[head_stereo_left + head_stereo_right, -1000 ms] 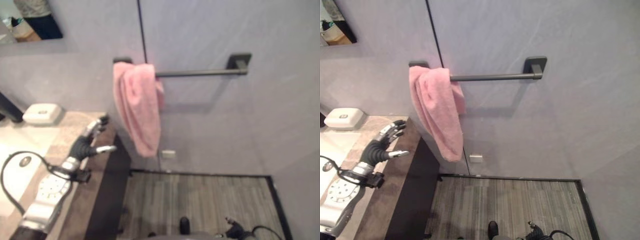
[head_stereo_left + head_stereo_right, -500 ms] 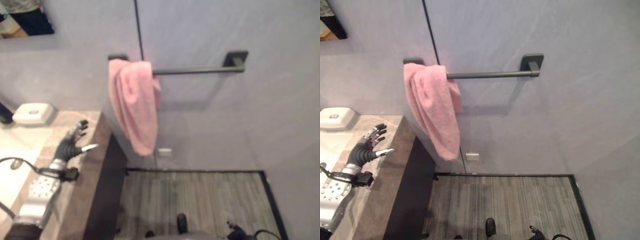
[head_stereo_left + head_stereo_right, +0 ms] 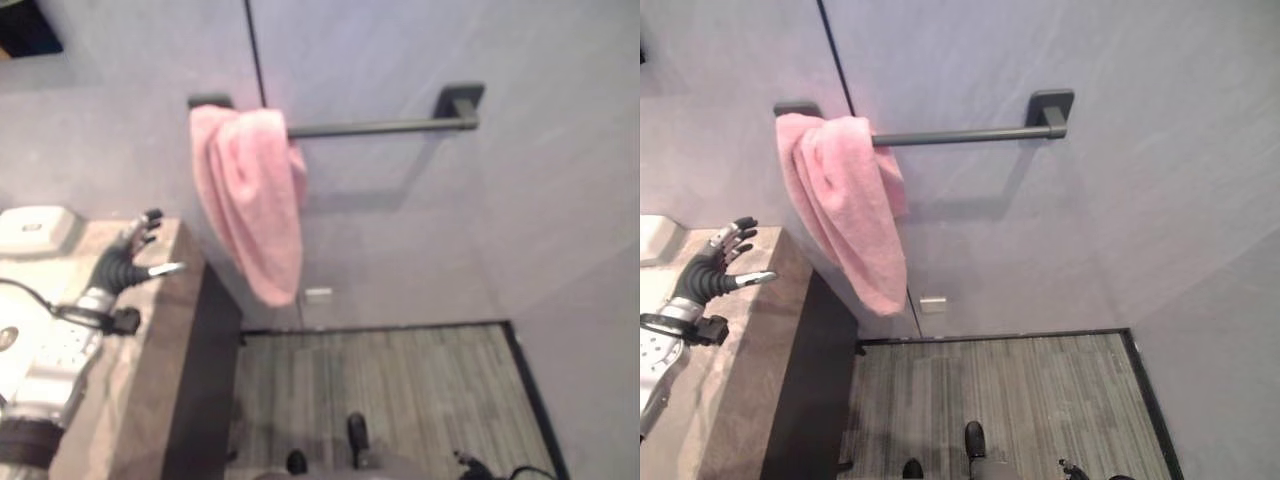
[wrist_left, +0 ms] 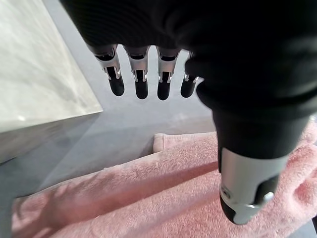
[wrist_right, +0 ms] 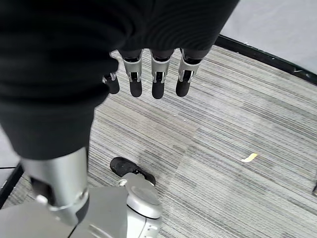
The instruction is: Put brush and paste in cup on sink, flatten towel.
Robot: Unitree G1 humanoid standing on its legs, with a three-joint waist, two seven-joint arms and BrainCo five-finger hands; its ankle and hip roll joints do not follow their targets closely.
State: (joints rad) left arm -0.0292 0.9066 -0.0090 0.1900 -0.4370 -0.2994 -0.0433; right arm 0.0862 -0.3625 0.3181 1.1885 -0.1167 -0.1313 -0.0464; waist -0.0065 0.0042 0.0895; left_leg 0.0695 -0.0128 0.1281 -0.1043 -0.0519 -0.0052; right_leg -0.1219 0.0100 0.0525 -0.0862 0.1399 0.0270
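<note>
The towel (image 3: 250,195) hangs bunched in a narrow drape over the end of the towel bar (image 3: 375,127) nearest the worktop (image 3: 140,370), its long axis running down the wall; the rest of the bar is bare. My left hand (image 3: 125,262) is the nearer one. It hovers above the outer edge of the worktop, fingers straight and spread, thumb apart, holding nothing. From this hand the towel lies ahead, toward my right and higher, near but apart. In the left wrist view the pink cloth (image 4: 163,198) shows past the fingertips (image 4: 141,89) with a clear gap. My right hand (image 5: 148,74) hangs over the floor (image 5: 237,129), fingers straight and empty, well apart from the towel. I judge flattening calls for drawing the cloth along the bar.
</note>
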